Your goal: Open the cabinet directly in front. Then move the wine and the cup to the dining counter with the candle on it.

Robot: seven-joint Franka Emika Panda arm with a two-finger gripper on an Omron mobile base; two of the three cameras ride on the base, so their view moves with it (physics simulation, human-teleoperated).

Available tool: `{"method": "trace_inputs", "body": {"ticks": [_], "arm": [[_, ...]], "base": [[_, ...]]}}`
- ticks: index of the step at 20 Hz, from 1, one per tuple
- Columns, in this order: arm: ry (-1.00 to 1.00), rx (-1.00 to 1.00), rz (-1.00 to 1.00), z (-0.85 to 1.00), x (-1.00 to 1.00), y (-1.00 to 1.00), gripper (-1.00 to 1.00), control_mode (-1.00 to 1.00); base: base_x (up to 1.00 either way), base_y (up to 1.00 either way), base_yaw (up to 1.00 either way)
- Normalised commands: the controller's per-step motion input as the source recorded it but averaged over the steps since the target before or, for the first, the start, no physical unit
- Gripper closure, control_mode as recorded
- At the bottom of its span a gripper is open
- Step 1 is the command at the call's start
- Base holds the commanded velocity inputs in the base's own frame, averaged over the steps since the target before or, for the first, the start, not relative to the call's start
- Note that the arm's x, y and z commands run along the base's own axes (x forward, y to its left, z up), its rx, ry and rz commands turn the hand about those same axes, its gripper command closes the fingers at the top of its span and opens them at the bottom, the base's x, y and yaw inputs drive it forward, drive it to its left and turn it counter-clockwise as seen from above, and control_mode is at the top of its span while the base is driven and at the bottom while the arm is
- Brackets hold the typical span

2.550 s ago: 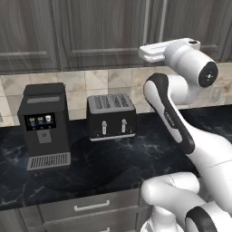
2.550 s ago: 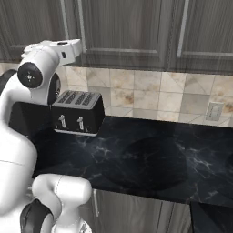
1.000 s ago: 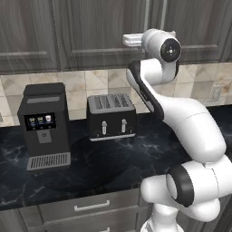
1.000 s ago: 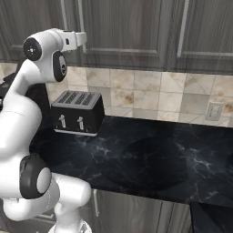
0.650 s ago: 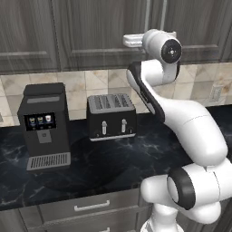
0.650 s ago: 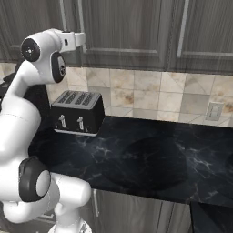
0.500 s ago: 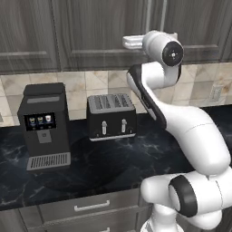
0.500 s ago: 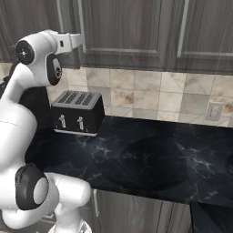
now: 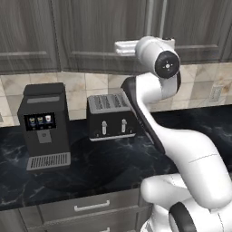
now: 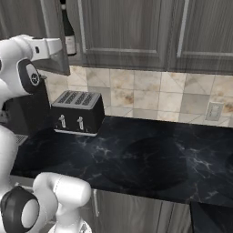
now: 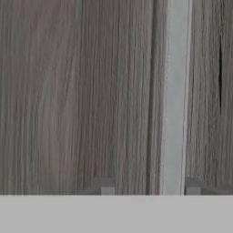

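Observation:
The cabinet [image 10: 123, 27] hangs straight ahead over the counter. Its left door [image 10: 53, 32] stands slightly ajar, and in the gap I see the wine [image 10: 69, 32], dark with a pale label, on the inner shelf. My gripper [image 11: 149, 186] is open and faces that door, with the silver bar handle [image 11: 175, 95] between its fingertips, close to the right one. From the left base view the gripper [image 9: 116, 46] reaches left, near the doors' lower edge. The cup is hidden. The dining counter and candle are out of view.
A black toaster [image 9: 111, 117] and a coffee machine [image 9: 43, 124] stand on the black counter [image 10: 150, 164] below the cabinet. Grey drawers [image 9: 90, 208] run under the counter's front edge. A wall socket [image 10: 213, 110] sits in the tiled backsplash.
My hand has shifted a little left and down along the cabinet front. The left door has swung slightly out, uncovering the wine bottle.

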Motion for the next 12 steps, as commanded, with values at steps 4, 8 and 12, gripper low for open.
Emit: {"method": "trace_inputs", "body": {"ticks": [4,8,12], "arm": [[-0.01,-0.01,-0.03,0.01,-0.9,1.0,1.0,-1.0],[-0.06,-0.04,-0.04,0.0,-0.99,1.0,1.0,-1.0],[-0.07,-0.05,-0.06,0.0,-1.0,1.0,1.0,-1.0]], "base": [[0.0,0.0,0.0],[0.0,0.0,0.0],[0.0,0.0,0.0]]}}
